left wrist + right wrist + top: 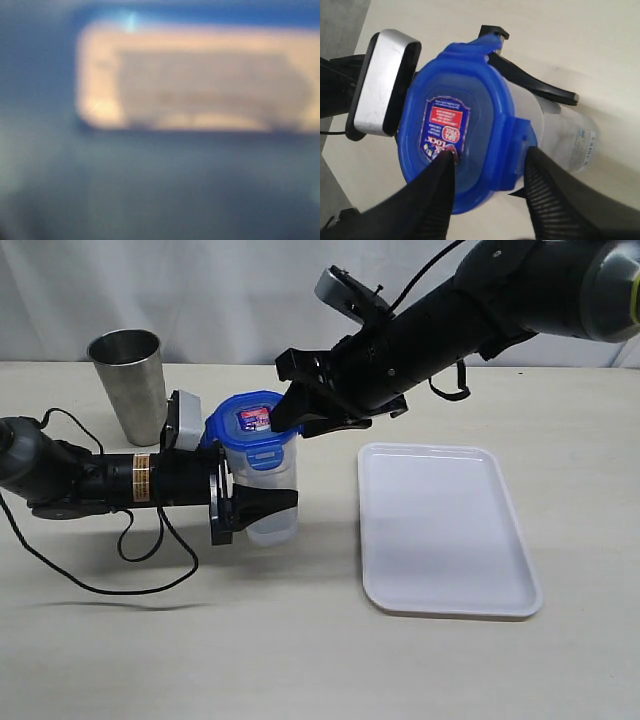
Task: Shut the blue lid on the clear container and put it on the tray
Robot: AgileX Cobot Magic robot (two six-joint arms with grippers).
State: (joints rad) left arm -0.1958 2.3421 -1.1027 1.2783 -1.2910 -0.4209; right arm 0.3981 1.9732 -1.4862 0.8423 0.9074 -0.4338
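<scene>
The white tray [450,530] lies flat on the table. Just left of it, apart from its rim, the clear container [272,525] stands upright, long axis vertical and mouth upward. Its translucent, tapered body is clamped about the middle by the left gripper [275,502], which reaches in sideways. The blue lid [255,430] caps the mouth, red-blue label facing up. The right gripper [490,170], jaws narrowed, seems to pinch the lid's rim, with one finger on the label and the other outside a flap.
</scene>
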